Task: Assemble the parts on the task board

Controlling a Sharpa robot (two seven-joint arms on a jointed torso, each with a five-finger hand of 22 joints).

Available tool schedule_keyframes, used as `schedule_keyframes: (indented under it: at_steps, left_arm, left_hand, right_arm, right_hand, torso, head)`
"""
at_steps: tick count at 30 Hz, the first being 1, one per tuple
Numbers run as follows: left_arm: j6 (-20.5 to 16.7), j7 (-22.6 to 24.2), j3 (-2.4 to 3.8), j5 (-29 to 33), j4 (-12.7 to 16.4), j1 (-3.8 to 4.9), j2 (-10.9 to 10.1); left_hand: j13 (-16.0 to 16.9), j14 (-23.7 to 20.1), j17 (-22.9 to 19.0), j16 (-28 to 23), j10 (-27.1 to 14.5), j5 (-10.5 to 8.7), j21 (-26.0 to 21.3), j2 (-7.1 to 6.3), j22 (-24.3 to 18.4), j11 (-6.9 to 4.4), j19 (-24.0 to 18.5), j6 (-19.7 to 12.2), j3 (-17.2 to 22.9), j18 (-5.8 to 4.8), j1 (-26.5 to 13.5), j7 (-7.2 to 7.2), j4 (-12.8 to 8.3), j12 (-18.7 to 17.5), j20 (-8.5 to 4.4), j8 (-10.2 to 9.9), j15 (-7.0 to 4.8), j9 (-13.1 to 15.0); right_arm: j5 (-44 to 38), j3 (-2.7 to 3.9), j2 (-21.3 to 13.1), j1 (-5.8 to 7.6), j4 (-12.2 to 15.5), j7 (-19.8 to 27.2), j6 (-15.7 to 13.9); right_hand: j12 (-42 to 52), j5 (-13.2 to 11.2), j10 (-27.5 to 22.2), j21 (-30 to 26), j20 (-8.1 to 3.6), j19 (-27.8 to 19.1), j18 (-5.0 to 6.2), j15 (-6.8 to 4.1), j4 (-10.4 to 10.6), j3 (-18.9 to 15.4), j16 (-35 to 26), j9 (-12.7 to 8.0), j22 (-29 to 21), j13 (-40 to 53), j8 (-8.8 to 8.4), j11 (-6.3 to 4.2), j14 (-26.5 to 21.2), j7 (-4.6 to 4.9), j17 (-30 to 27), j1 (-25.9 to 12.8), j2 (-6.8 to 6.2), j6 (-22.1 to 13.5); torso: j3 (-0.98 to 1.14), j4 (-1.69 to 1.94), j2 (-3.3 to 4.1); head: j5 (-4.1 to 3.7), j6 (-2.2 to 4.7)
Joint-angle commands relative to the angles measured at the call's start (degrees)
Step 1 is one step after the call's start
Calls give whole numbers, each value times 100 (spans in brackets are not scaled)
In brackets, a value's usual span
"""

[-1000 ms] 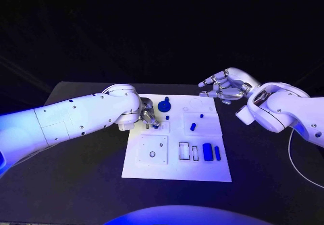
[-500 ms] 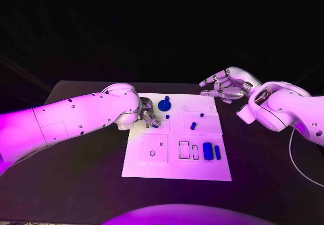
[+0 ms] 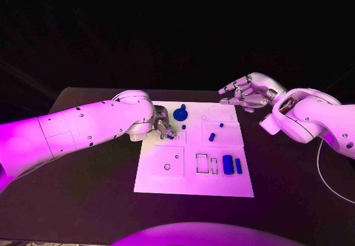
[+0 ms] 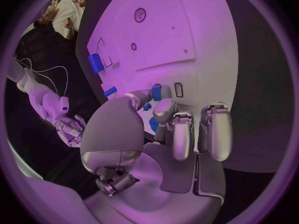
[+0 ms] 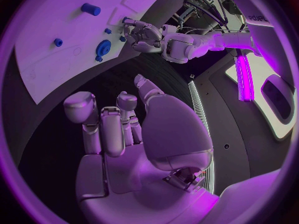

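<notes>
1. The left hand sits low over the board, at its left edge toward the far end. Its fingertips are gathered on a small blue part, right beside a little rectangular slot. It looks to me like a pinch on that piece, with the other fingers merely curled alongside.

2. The right hand hangs above the table off the board's far right corner, well apart from every piece. Its fingers are loosely curled and hold nothing (just waiting, I'd say).

3. Elsewhere on the board: a round blue knob just beyond the left hand, a short blue peg in the middle, and two blue blocks standing near the right edge beside some empty outlined slots.

4. The step in hand seems to be seating that small part in its slot. To do it well, the left hand should bring the piece square to the slot's long side, then lower it straight, without dragging it sideways.

5. A light grip matters here; too much squeeze could tilt the piece and jam it on the rim.

6. The wrist should stay clear of the knob behind it.
</notes>
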Motion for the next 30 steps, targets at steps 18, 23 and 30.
schedule_keyframes:
  at_steps: [18, 23, 30]
  left_arm:
    - [255, -12, -7, -47, -116, -18, 66]
    - [297, -13, -7, -47, -150, -18, 87]
    - [314, -11, -7, -47, -203, -18, 124]
  left_hand:
    - [-43, 585, 1507, 14, 46, -26, 41, 174, 1032, -36, 382, 330, -293, -38, -481, -160, -210, -48, -69, -155, -62, -77]
    - [-36, 585, 1507, 14, 56, -23, 52, 218, 1048, -39, 389, 371, -502, -42, -559, -164, -113, -47, -71, -192, -65, -95]
    - [-50, 585, 1507, 14, 71, -19, 77, 255, 1079, -46, 402, 436, -779, -50, -661, -173, 23, -64, -75, -233, -68, -118]
  right_arm:
    - [-39, 1, -4, -3, 37, 4, 65]
    - [-39, 1, -9, -3, 50, 15, -1]
    - [-50, 1, -10, -3, 52, -7, -58]
  right_hand:
    - [-55, 217, -39, -62, -25, -11, 93, -42, 44, -13, -52, -7, -64, -71, 16, -4, 286, 17, -31, -4, 66, 18]
    - [-59, 373, -43, -73, -27, -8, 94, -44, 45, 1, -62, -12, -74, -88, 17, -6, 288, 18, -35, 11, 64, 19]
    - [-59, 458, -43, -80, -29, -5, 95, -45, 50, 6, -70, -14, -82, -98, 18, -6, 289, 18, -40, 9, 54, 19]
  torso:
    - [2, -5, -6]
    - [1, 3, 0]
    - [-5, -3, 3]
  head:
    - [-18, 18]
    - [-39, 11]
    - [-38, 2]
